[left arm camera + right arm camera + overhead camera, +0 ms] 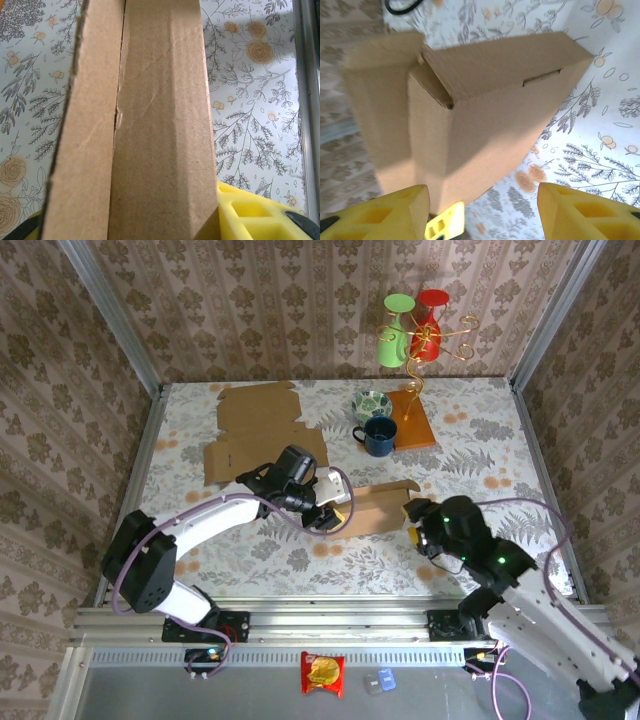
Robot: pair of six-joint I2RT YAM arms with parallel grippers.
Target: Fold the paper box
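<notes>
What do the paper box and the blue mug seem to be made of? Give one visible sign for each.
The paper box looks like brown cardboard, matte: creases and a rough, fibrous cut edge show in the left wrist view. The blue mug may be glazed ceramic or enamelled metal, given its smooth dark blue; too small to tell which.

Damask-papered walls [300,310], floral tabletop [480,440]
</notes>
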